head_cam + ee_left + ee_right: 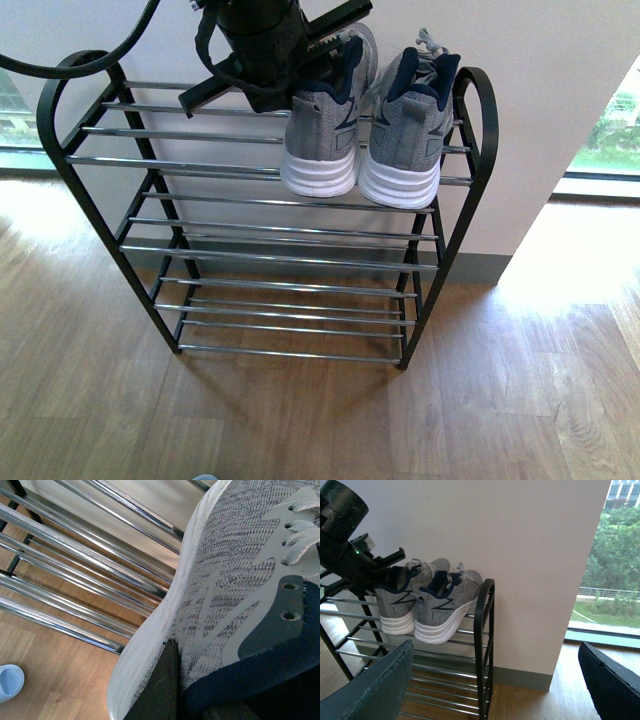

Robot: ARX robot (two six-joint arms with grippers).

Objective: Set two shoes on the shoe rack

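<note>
Two grey knit sneakers with white soles stand side by side on the top tier of the shoe rack [487,110], heels toward me. My left gripper [325,60] reaches down from above and is shut on the collar of the left sneaker [320,140]. Its dark finger [166,682] presses against that sneaker's knit side [235,580] just above the sole. The right sneaker [405,140] rests free beside the rack's arched end. My right gripper [490,690] hangs open away from the rack [485,630], looking at both shoes [442,610] from the side, with nothing between its fingers.
The rack stands against a white wall [560,80] on a wooden floor [300,420]. Its three lower tiers [280,290] carry nothing. Windows flank the wall [615,570]. A light blue slipper [9,680] lies on the floor. A black cable [110,45] hangs at the upper left.
</note>
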